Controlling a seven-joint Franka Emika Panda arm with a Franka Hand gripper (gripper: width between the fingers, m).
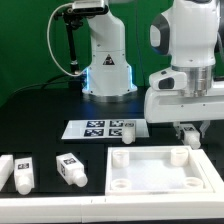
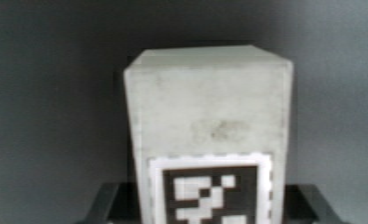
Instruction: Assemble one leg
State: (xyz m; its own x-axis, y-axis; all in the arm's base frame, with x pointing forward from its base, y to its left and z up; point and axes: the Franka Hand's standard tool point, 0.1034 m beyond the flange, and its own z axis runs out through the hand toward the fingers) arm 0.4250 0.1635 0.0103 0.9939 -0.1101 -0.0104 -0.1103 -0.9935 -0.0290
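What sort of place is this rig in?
Likely a robotics lab bench: a fixed-base arm on a black table, a marker board, and tagged white legs laid out for assembly.

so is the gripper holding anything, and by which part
Yes: the gripper holds the leg by its tagged end, fingers on either side; the plain end sticks out.

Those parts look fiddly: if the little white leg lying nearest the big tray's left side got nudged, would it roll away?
Probably not: the leg lies on a flat side of its square section, so it should slide rather than roll. It looks like solid plastic, likely stiff and light. Its smooth faces might slip in a weak grip.
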